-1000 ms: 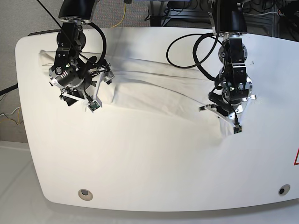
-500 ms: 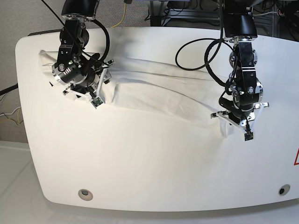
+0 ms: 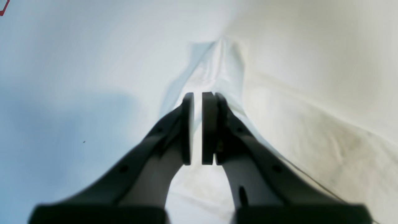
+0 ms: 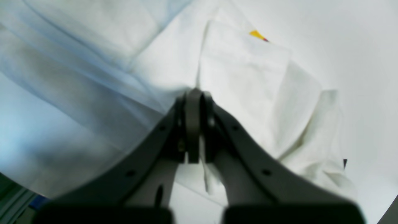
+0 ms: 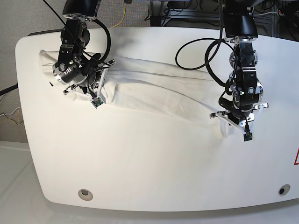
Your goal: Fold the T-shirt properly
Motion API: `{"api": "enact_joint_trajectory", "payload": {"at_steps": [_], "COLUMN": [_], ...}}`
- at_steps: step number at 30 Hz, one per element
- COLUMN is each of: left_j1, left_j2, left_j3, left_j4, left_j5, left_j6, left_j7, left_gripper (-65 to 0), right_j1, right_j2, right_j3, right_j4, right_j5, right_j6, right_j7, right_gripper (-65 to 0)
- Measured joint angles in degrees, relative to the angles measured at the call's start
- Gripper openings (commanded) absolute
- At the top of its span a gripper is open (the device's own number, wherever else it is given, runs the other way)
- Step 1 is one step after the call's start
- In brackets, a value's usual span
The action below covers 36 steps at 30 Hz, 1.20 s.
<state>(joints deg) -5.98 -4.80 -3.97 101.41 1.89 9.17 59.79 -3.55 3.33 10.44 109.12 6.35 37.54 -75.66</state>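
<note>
1. Left wrist view: the left gripper point(image 3: 197, 127) has its two dark pads drawn nearly together, with a thin fold of the white short-sleeved cloth T-shirt point(image 3: 217, 74) pinched in the narrow slit between them. The cloth runs straight ahead from the fingertips as a narrow peaked ridge, and the bulk of the shirt spreads off to the right of the claw. The smooth white rounded table point(image 3: 77, 62) lies bare to the left.

2. Right wrist view: the right gripper point(image 4: 194, 124) is fully closed on an edge of the shirt, and a folded flap lies just ahead and to the right of the tips. A small yellow patch of print point(image 4: 256, 33) peeks out at the flap's far edge. Bunched cloth trails away lower right, while long soft creases run off to the upper left.

3. Base view: the shirt lies as a long band across the far half of the table point(image 5: 154, 168), its long axis running from the upper left down to the right. Each arm holds one end. The right gripper point(image 5: 96, 91) reaches down steeply at the left end, and the left gripper point(image 5: 232, 120) hangs at a slant at the right end. With both ends gripped, the coming move probably is the left gripper letting go of its end.
</note>
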Motion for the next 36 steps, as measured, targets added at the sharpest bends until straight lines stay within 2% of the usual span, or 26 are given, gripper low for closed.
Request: {"api": "enact_joint_trajectory", "payload": {"at_steps": [16, 23, 30, 36], "left_j1": [0.1, 0.2, 0.3, 0.4], "left_j2": [0.0, -0.1, -2.3, -2.9], "left_j3": [0.0, 0.0, -0.1, -0.2], "left_j4": [0.0, 0.0, 0.0, 0.0], "left_j5": [0.0, 0.0, -0.1, -0.1], "left_j6": [0.0, 0.0, -0.2, -0.2], "left_j7": [0.0, 0.0, 0.0, 0.0], "left_gripper": [-61.2, -61.2, -61.2, -61.2], "right_j1": [-1.0, -2.0, -1.6, -1.1], "right_j2": [0.2, 0.2, 0.5, 0.9], "right_j3": [0.0, 0.0, 0.3, 0.3], "right_j4": [-0.2, -5.3, -10.5, -14.3], "right_j5": [-0.2, -0.2, 0.4, 1.9], "right_j6": [0.0, 0.0, -0.2, -0.2], "right_j7": [0.6, 5.4, 8.9, 16.3], "right_gripper": [-64.7, -64.7, -64.9, -64.9]}}
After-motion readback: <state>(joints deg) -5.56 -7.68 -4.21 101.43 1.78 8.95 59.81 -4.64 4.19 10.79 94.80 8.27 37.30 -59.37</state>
